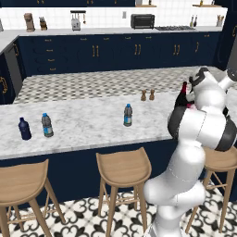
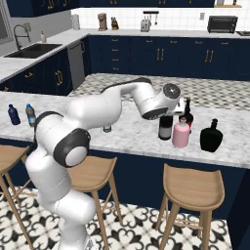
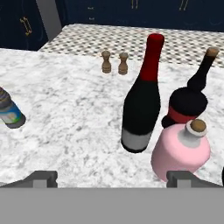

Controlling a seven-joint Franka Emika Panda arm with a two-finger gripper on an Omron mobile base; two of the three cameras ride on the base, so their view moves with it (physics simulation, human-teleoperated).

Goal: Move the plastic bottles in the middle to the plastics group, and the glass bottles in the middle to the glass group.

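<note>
We see our gripper (image 3: 111,178) with its fingers spread wide and nothing between them, poised well above the marble counter (image 3: 70,105). In the hand view the finger tips sit at seven and five o'clock near the bottom edge.

Ahead of the gripper, at about one o'clock in the hand view, the tall wine bottle (image 3: 143,100) stands upright, dark with a red neck and a grey band at its foot. The squat pink bottle (image 3: 181,151) stands at four o'clock, just beside the right finger tip, upright with its grey collar and stopper. Behind it, partly hidden, is a dark slim-necked bottle (image 3: 192,98) with a red band low on its body. These three stand close together; we cannot tell whether any of them touch.

In the right base view the black flask (image 2: 211,135) stands at three o'clock from the pink bottle, slightly apart from it.

The water bottle (image 1: 128,115) with the blue cap stands alone mid-counter, well apart from the glass cluster. At the far left end of the counter the dark-blue bottle (image 1: 24,129) and a second water bottle (image 1: 47,125) stand near each other.

Two small brown shakers (image 3: 114,62) stand at eleven o'clock from the wine bottle, farther back.
</note>
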